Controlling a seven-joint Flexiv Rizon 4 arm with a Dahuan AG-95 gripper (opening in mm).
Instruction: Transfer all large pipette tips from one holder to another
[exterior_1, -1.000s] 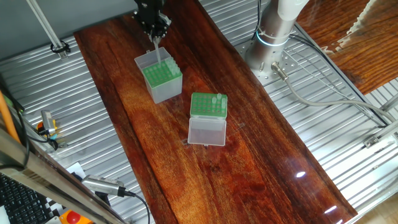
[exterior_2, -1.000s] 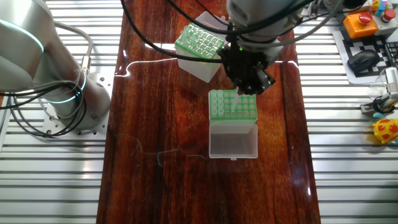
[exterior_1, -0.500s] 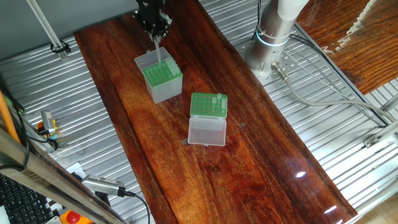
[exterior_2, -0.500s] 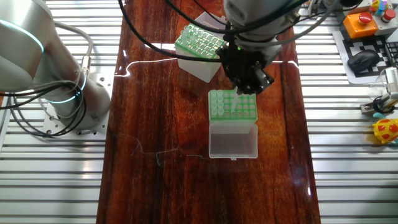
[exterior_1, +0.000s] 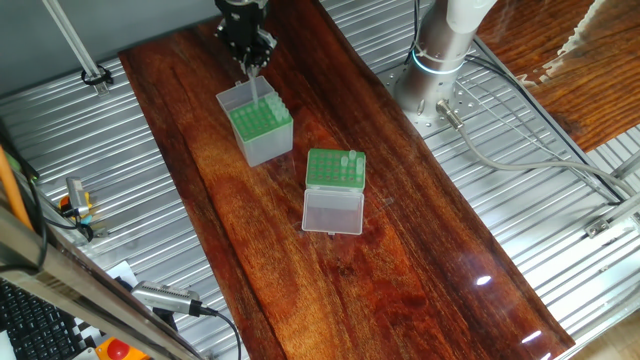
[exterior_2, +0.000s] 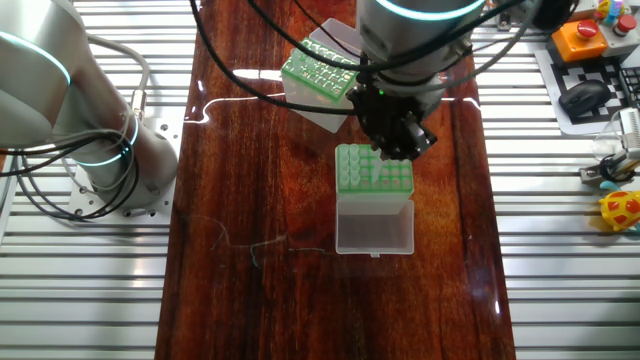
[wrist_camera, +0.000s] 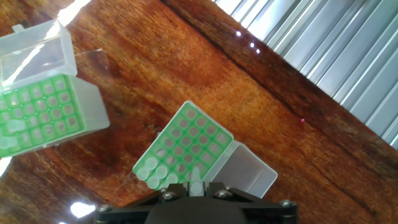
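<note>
The dark wooden table (exterior_1: 330, 270) carries two green-topped boxes. The grey, taller holder (exterior_1: 260, 125) sits near the far end; the whitish one (exterior_1: 334, 170), clear lid folded out, lies nearer, several large pipette tips (wrist_camera: 155, 173) left standing in it. Above the grey holder the fingers (exterior_1: 251, 68) grasp one tip (exterior_1: 254, 88). I'd judge this the placing: next, releasing it in its hole.
</note>
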